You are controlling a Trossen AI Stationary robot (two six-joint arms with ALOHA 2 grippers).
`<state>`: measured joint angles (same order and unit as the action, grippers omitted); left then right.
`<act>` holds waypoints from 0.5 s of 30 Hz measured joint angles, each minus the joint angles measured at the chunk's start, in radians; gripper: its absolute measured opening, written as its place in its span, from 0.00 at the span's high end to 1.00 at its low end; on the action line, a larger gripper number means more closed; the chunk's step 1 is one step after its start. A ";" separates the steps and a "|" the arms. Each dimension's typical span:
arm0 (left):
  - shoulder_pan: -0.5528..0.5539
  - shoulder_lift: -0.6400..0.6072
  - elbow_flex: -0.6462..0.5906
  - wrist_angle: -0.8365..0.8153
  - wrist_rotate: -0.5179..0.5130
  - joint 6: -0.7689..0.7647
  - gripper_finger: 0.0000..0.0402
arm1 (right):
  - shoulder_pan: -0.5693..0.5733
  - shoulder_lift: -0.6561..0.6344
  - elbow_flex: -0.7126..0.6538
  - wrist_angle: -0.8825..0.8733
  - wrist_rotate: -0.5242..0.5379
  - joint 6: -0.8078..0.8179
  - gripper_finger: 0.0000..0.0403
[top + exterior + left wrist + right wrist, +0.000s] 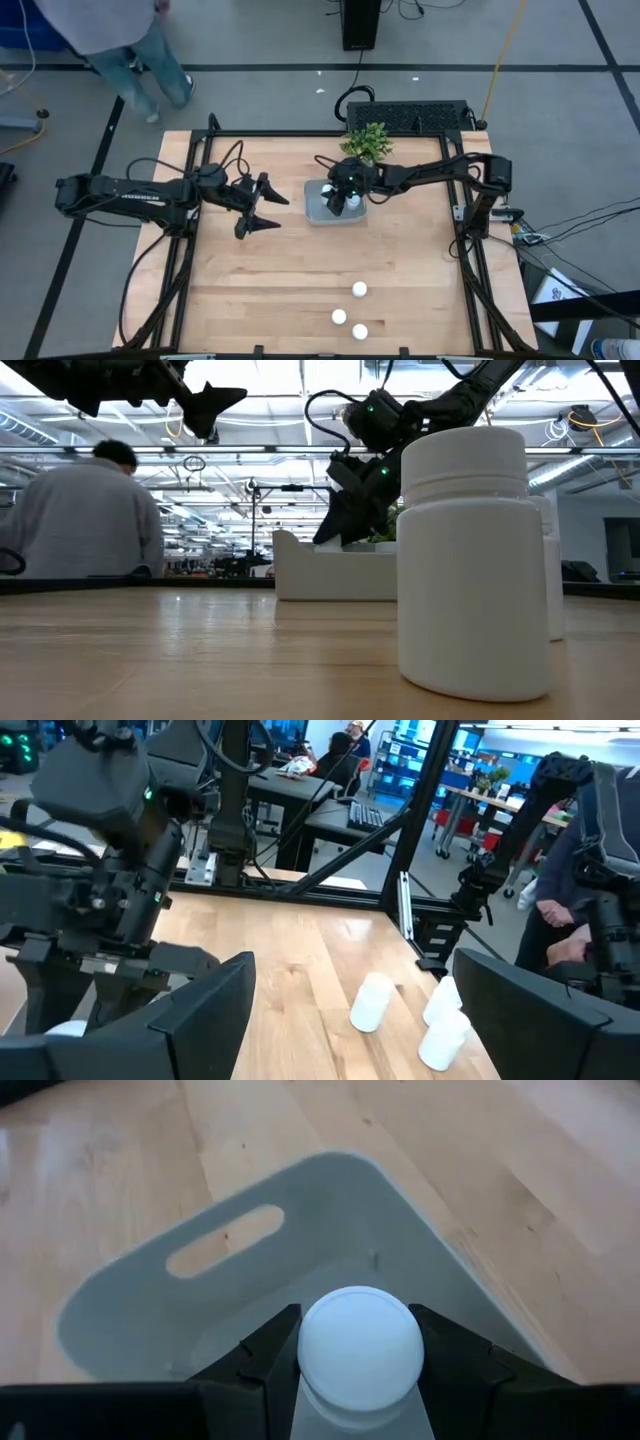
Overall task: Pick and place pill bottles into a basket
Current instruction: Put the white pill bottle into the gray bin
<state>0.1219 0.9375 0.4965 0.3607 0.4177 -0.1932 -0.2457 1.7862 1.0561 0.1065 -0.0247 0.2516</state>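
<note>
The right tool (357, 1355) is clamping a pill bottle (360, 1347) directly above the basket (318, 207). Left of the basket, the left tool (262, 211) is hanging with fingers apart. Three pill bottles (359, 289) are standing well apart from the basket, at the tabletop's (270, 290) near edge.

1. My two arms are dark, almost black, built of slim jointed segments.
2. My left arm (125, 192) carries pale lettering along its long link, too small to read.
3. Black cables loop loosely off both arms near the wrists.
4. My left gripper (262, 212) ends in two flat, pointed black fingers.
5. My right arm's (430, 172) wrist shows a small green light.
6. My right gripper's fingers (255, 1362) are matt black, angular, with stepped edges.
</note>
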 joint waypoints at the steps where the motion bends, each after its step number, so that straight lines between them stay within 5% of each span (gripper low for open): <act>1: 0.000 0.000 0.000 0.000 0.000 0.000 0.14 | -0.002 0.007 0.000 -0.001 -0.001 0.000 0.62; 15: 0.000 0.000 0.000 -0.027 -0.001 0.005 0.14 | -0.004 0.026 0.000 0.017 0.027 -0.025 0.61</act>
<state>0.1219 0.9375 0.4965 0.3332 0.4171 -0.1879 -0.2497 1.8118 1.0561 0.1234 0.0021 0.2264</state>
